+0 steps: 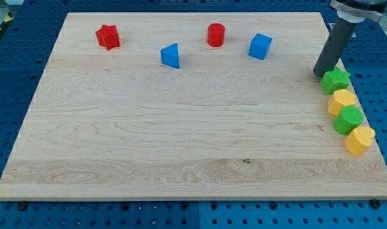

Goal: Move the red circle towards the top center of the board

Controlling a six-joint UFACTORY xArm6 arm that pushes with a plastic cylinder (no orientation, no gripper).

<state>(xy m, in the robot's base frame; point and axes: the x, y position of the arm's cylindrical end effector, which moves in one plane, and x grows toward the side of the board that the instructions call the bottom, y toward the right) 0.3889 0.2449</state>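
Nearest the camera lies the bare bottom strip of the wooden table, wide open from its left edge to its right, with no block on it.

Along the view's right edge 4 blocks run in a tight column, each touching or just beside the next: a green star, a yellow block, a green block and a yellow block lowest, close to the rim.

Near the view's top sit 4 more, well apart: a red star at the left, a blue triangle, the red circle and a blue cube.

The red circle stands just right of the top centre, close to the top edge, with clear wood on both sides.

My tip rests just left of the green star, well to the right of the red circle and lower. I carry no pincer, only the rod.
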